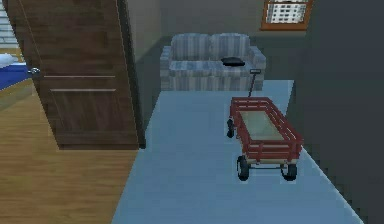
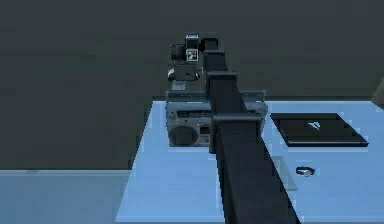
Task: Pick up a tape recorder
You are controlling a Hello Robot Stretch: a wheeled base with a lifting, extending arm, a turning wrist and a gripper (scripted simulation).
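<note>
A grey tape recorder (image 2: pixel 188 124) with a round speaker and a row of buttons stands on a pale blue table (image 2: pixel 160 185) in the arm side view. The dark arm bar (image 2: pixel 240 140) rises across the recorder's right part. At its far end are the white marked squares, with the gripper (image 2: pixel 178 70) just above the recorder's top against a dark wall. I cannot tell whether the gripper holds anything, or whether it touches the recorder.
A flat black slab (image 2: pixel 320 131) and a small ring-shaped thing (image 2: pixel 306 170) lie on the table's right. In the forward view are a brown wooden door (image 1: pixel 80 70), a striped sofa (image 1: pixel 212 62), a red wagon (image 1: pixel 263 135) on blue carpet, and a dark wall (image 1: pixel 345 90).
</note>
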